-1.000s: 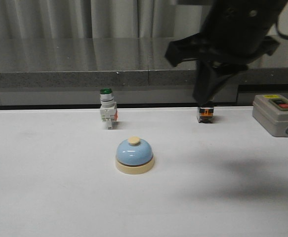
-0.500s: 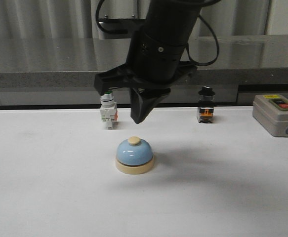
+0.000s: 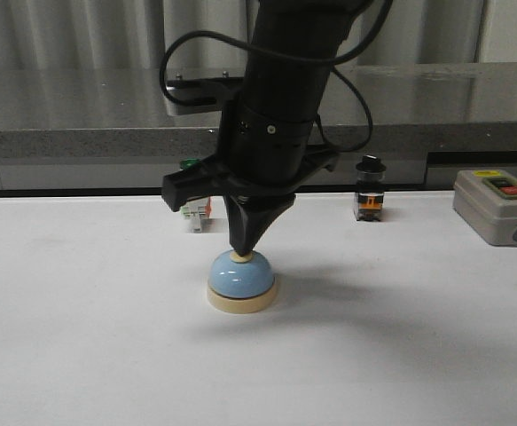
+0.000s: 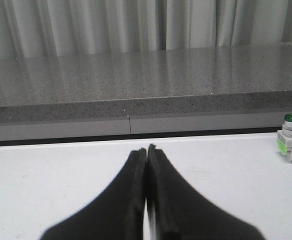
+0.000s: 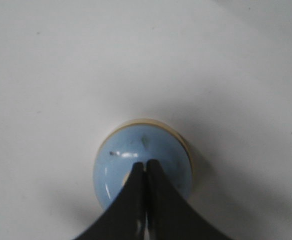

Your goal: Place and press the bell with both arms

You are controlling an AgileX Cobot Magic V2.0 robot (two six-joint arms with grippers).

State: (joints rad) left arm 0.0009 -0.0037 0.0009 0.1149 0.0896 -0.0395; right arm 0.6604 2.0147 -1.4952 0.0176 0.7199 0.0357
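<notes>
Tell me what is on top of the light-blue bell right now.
The right gripper, fingers shut, rests its tip on the cream button atop the glossy light-blue bell. Most of the button is covered, so how far it is pressed cannot be seen.

— That bell [image 3: 240, 280], is the dome glazed?

— Glossy light blue, it throws back small highlights; the cream base looks like duller plastic.

— And the right gripper [image 3: 242, 251] above it?

— Matt black, smooth, plastic by the look, as is the left gripper [image 4: 147, 150].

— The surface [image 3: 81, 337]?

— Plain white, matt and smooth. The ledge [image 3: 90, 115] behind is speckled grey stone, polished on top, with cloth curtains [image 4: 85, 25] behind it.
</notes>
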